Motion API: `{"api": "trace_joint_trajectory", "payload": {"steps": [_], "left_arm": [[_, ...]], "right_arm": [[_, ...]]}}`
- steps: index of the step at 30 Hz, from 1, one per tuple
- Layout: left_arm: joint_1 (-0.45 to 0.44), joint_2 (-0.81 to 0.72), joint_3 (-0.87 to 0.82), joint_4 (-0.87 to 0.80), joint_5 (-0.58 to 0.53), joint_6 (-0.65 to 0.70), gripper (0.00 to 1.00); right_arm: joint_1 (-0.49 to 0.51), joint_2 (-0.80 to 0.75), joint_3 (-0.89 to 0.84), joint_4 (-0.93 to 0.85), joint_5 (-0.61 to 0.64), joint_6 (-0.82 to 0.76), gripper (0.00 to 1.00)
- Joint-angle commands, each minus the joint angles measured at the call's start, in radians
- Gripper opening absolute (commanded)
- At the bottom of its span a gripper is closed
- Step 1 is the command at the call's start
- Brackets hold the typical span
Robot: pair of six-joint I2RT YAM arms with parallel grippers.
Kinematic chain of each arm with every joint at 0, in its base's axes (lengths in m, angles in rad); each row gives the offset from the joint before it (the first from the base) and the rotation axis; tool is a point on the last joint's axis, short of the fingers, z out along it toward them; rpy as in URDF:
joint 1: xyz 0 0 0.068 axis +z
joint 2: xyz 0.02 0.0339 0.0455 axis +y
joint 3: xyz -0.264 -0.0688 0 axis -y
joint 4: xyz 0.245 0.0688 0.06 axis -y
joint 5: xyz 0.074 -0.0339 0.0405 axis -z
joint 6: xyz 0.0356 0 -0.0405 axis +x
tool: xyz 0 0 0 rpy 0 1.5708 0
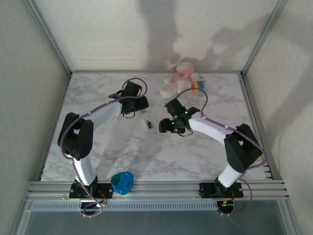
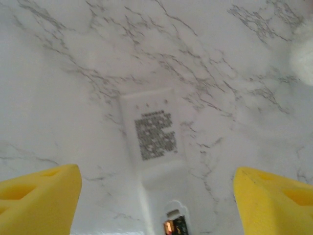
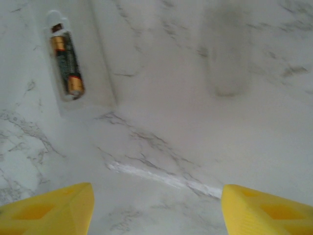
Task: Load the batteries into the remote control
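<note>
Starting on the left, my left pincer (image 2: pixel 156 198) is released. Its yellow fingers (image 2: pixel 39 200) stand wide apart with nothing clamped between them, and it hangs straight over the remote control (image 2: pixel 154 137). The remote lies flat on the marble desk (image 1: pixel 195 156) with its back up, so the printed label (image 2: pixel 155 137) faces my camera. In the left wrist view its long axis runs from 12 to 6 o'clock, leaning a touch toward 11. The label end is at 12 and the open battery bay (image 3: pixel 55 23) at 6, right at the bottom edge between the fingers.

From the top camera the remote sits near the middle of the desk, between the two arms. It is at about 5 o'clock from the left pincer and about 9 o'clock from the right one, with its length running roughly 11 to 5.

Two batteries (image 3: pixel 66 58), dark with coppery-orange ends, lie side by side inside the bay, lined up with the remote's length.

On the right, my right pincer (image 3: pixel 156 210) is also released, with its fingers spread and empty above bare marble. From it the bay lies at about 10 o'clock, near but clear of the fingers.

As I judge it, the left pincer straddles the remote's body, while the right sits beside the bay end and off the axis. Any press on the batteries or grip on the remote turns on that 12-to-6 line, and the left arm is already square to it.
</note>
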Motion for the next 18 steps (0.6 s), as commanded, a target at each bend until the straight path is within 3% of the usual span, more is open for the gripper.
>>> {"api": "trace_joint_trajectory", "payload": {"steps": [1, 10, 18], "left_arm": [[0.051, 0.025, 0.033, 0.014, 0.028, 0.074, 0.81], [0.115, -0.036, -0.022, 0.033, 0.065, 0.054, 0.82], [0.129, -0.100, -0.075, 0.033, 0.068, 0.050, 0.83]], "right_arm": [[0.080, 0.080, 0.091, -0.056, 0.083, -0.032, 0.76], [0.140, 0.346, 0.353, -0.165, 0.221, -0.070, 0.84], [0.143, 0.451, 0.433, -0.195, 0.254, -0.087, 0.88]]}}
